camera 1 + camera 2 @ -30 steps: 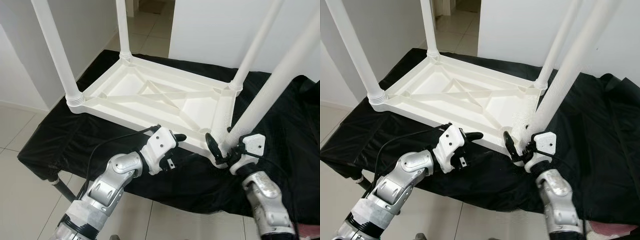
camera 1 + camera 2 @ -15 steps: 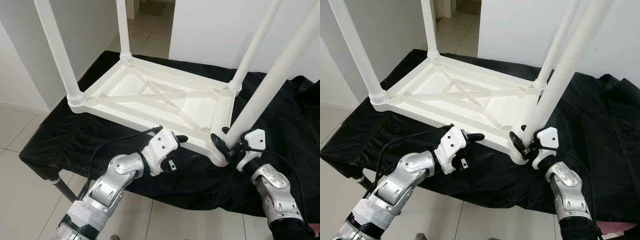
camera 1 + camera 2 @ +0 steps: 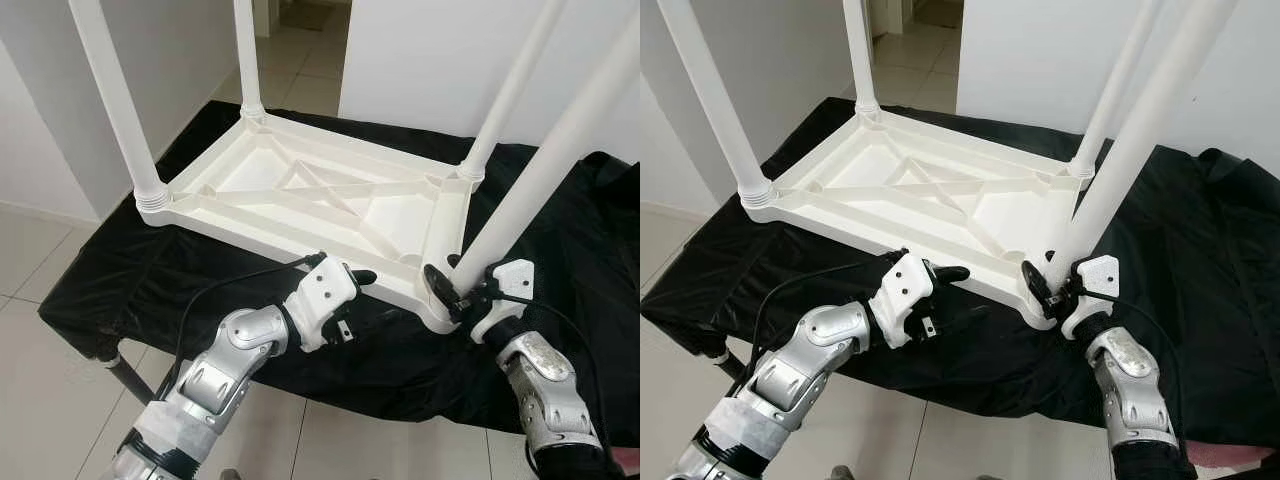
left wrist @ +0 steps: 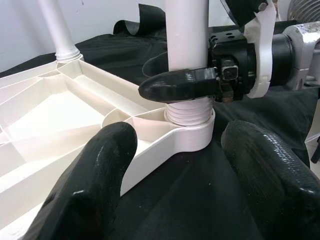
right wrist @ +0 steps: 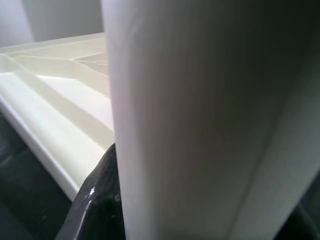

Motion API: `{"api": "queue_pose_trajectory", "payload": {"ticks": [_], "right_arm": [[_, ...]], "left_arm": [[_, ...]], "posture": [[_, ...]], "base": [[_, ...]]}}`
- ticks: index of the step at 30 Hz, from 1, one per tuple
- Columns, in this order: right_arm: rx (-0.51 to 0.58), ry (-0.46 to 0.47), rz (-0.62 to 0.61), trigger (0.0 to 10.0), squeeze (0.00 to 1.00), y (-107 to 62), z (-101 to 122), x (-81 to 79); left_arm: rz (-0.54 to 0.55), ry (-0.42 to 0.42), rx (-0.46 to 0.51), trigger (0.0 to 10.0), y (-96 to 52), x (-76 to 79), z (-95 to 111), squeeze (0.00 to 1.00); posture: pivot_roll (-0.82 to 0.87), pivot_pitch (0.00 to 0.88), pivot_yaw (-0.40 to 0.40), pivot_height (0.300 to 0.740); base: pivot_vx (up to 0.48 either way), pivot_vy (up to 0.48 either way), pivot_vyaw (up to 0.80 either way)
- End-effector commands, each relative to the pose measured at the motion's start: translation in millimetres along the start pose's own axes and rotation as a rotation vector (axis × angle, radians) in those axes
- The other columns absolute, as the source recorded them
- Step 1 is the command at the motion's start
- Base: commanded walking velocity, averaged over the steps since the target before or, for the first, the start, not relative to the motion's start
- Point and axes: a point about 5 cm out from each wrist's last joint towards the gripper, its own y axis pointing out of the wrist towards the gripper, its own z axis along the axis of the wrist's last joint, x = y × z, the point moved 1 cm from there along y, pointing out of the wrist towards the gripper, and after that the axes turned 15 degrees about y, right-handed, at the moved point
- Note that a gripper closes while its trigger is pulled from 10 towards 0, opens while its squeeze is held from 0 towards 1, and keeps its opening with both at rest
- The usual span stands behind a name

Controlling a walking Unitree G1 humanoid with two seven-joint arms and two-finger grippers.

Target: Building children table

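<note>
A white plastic children's table (image 3: 300, 190) lies upside down on a black cloth. Three white legs stand in its corners: near left (image 3: 115, 100), far left (image 3: 245, 55) and far right (image 3: 510, 90). The fourth leg (image 3: 545, 170) leans over the near right corner, its threaded end in the corner socket (image 4: 190, 125). My right gripper (image 3: 455, 290) is shut on this leg just above the socket; close up, the leg (image 5: 200, 120) rests against one black finger (image 5: 95, 200). My left gripper (image 3: 350, 300) hovers open by the table's front edge, facing that corner, with nothing between its fingers (image 4: 95, 180).
The black cloth (image 3: 120, 270) covers a low stand whose front edge is just below my arms. White walls stand left and right, with a tiled doorway (image 3: 300, 60) behind. The floor (image 3: 40, 400) is pale tile.
My right gripper and the leg's lower end have shifted slightly up and right at the near right corner. The left arm has stayed put.
</note>
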Motion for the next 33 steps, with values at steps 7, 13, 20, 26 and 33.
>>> {"api": "queue_pose_trajectory", "payload": {"ticks": [7, 13, 20, 26, 33], "right_arm": [[-0.033, 0.049, -0.264, 10.0, 0.0, -6.2, -19.4, -5.0], [0.008, 0.099, -0.516, 10.0, 0.0, -12.3, -27.2, -14.8], [-0.004, 0.151, -0.65, 10.0, 0.0, -10.1, -39.3, -30.9], [0.01, 0.136, -0.595, 10.0, 0.0, -4.6, -31.9, -34.7], [0.044, 0.129, -0.532, 10.0, 1.0, -5.1, -24.6, -39.0]], "left_arm": [[-0.075, -0.01, 0.004, 10.0, 0.8, 10.6, -2.9, 0.0], [-0.084, 0.001, -0.013, 10.0, -2.1, 14.6, -7.3, 0.0], [-0.077, -0.015, -0.022, 10.0, -3.8, 14.4, -9.4, 0.0], [-0.1, -0.007, -0.027, 10.0, -4.6, 16.7, -10.7, 0.0], [-0.106, -0.005, -0.024, 10.0, -3.7, 19.6, -10.1, 0.0]], "posture": [[-0.06, 0.0, -0.024, 0.74], [-0.05, 0.0, -0.032, 0.74], [-0.05, 0.0, -0.032, 0.74], [-0.05, 0.0, -0.033, 0.74], [-0.05, 0.0, -0.038, 0.74]], "base": [[0.0, 0.0, 0.0], [0.0, 0.0, 0.0], [0.0, 0.0, 0.0], [0.0, 0.0, 0.0], [0.0, 0.0, 0.0]]}}
